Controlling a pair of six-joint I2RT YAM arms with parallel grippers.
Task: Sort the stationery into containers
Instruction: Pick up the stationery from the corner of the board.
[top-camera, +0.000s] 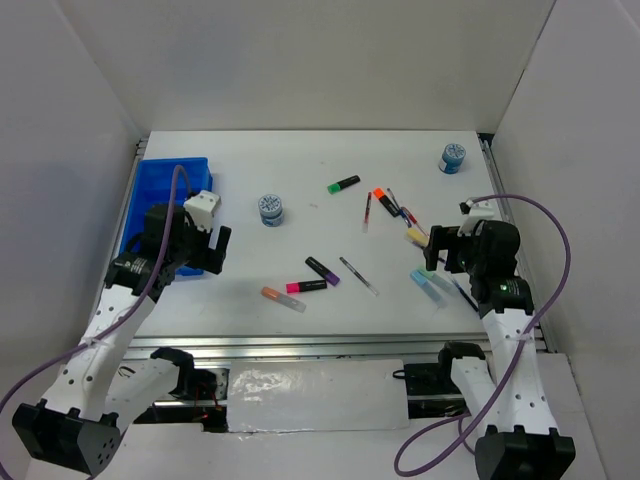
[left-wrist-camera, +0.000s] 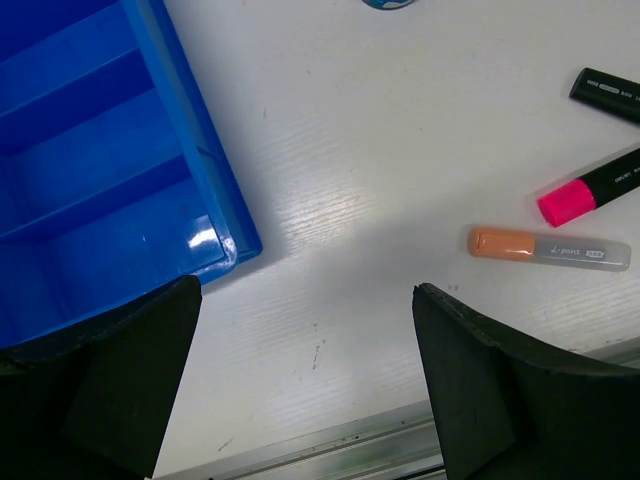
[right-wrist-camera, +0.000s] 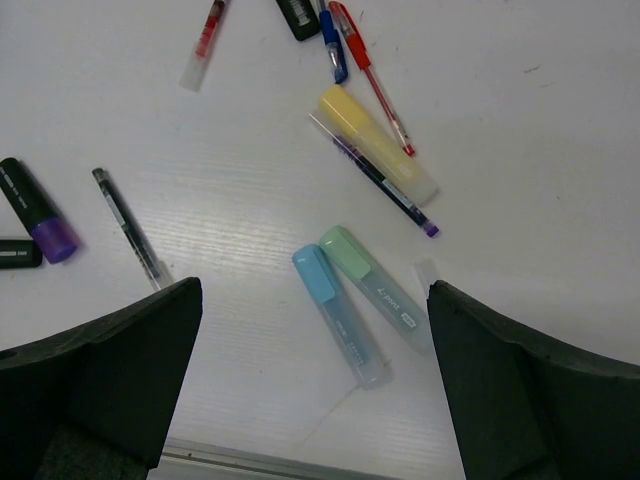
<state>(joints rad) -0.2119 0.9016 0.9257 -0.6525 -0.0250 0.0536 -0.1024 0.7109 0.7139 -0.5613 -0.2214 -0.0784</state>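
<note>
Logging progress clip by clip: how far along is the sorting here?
Done: nothing; the blue tray shows only bare compartments. In hand: nothing; the left gripper and right gripper are open and empty. Left: everything, from the orange highlighter and yellow highlighter to the pens and both blue jars, all on the table.

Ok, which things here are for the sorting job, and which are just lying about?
For the job: blue tray, highlighters, pens, blue jars.
Just there: the arms' purple cables, the metal rail.
</note>
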